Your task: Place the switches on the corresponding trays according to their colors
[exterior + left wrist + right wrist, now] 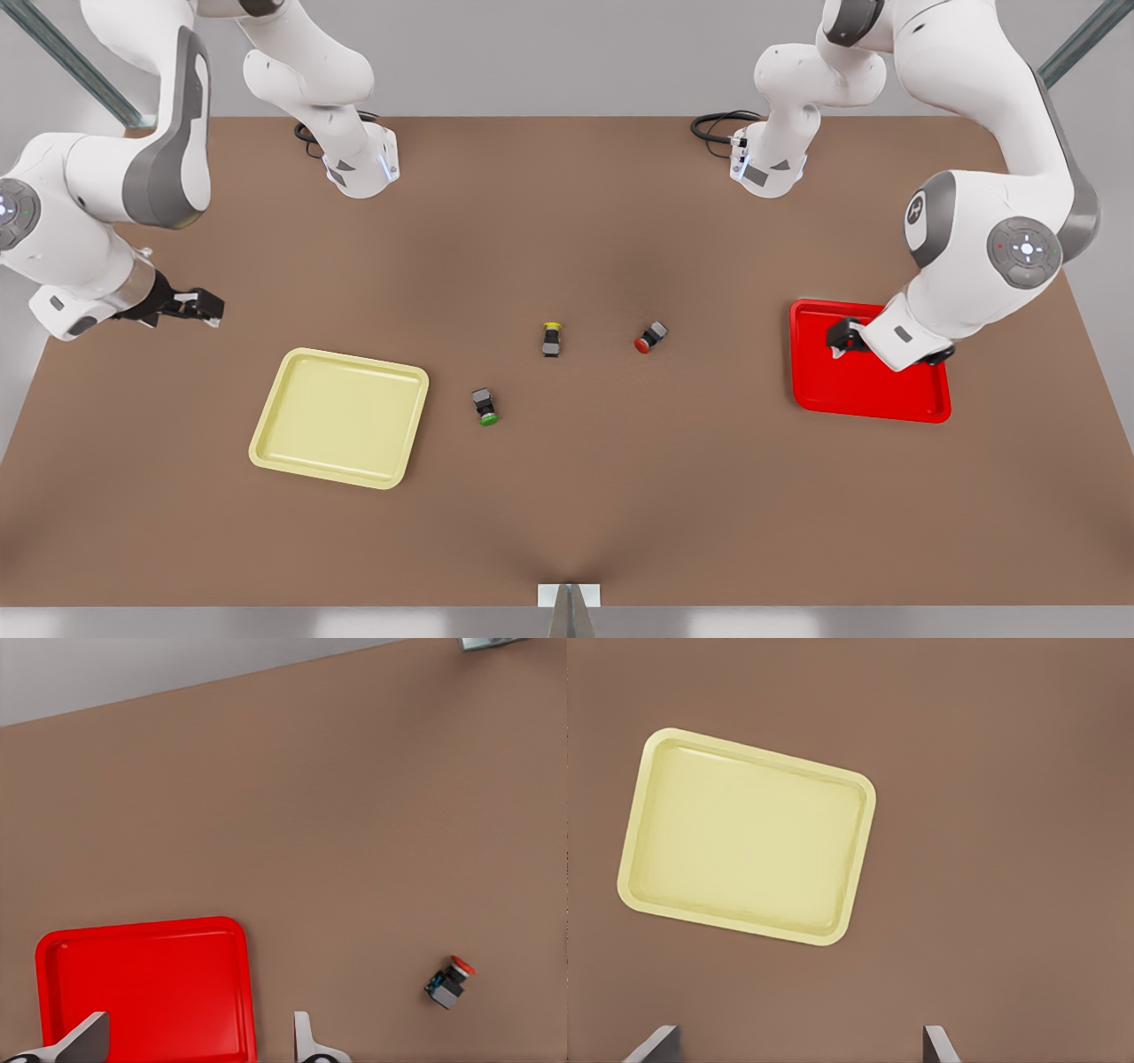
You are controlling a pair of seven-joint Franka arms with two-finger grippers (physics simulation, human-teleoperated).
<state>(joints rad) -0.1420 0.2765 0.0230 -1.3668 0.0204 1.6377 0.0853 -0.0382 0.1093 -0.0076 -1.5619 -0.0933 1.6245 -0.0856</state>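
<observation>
The yellow-capped switch (552, 338) and the red-capped switch (650, 338) lie on their sides near the middle of the brown table. The pale yellow tray (341, 416) sits empty toward the front view's left, and the right wrist view looks down on the same yellow tray (744, 837). At the front view's right is the bright red tray (868, 390), also empty. My left gripper (840, 341) hovers open over the red tray (146, 988), with the red switch (450, 981) off to one side. My right gripper (205, 307) hangs open beyond the yellow tray's far left corner.
A green-capped switch (485, 406) lies between the yellow tray and the yellow switch. Both arm bases (359, 164) (769, 168) stand at the table's far edge with black cables beside them. A small grey post (569, 602) marks the near edge.
</observation>
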